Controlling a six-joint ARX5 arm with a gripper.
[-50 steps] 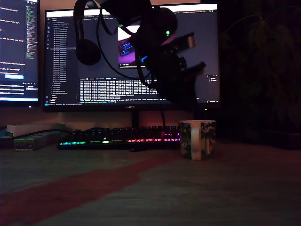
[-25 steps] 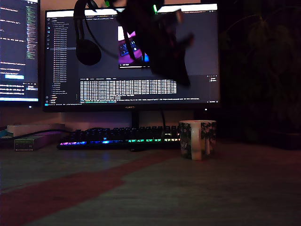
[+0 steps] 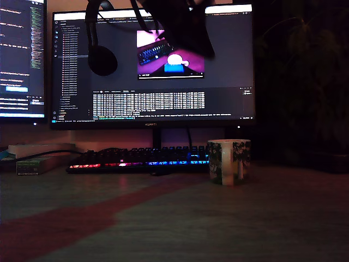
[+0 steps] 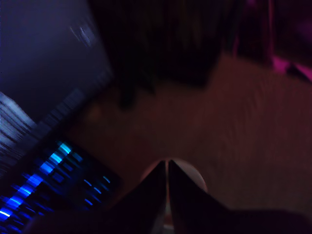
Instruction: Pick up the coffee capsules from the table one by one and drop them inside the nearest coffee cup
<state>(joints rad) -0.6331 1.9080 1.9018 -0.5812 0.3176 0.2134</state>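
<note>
Dim tabletop; cup stands right of centre, beside the keyboard. No capsule is seen. End effector fingers are pressed nearly together, nothing visibly held. Capsules are judged light, crushable; rim grasp advised.

Room: dark, lit mainly by screens and keyboard glow.

Large monitor, centre rear, on a dark stand: dark code editor, file list at the exterior view's left, pale text block below, and a small inset picture in pink and purple near the top.

Second monitor, cut off at the exterior view's left edge: lines of code on dark ground.

Headphones, black, hanging in front of the large monitor's upper left part.

Keyboard, backlit in red, pink and blue, below the large monitor.

Small box, beside the keyboard at the exterior view's left, with a dark cable lying across it.

Houseplant, dim, at the exterior view's right.

Wall: barely visible strip above the monitors.
</note>
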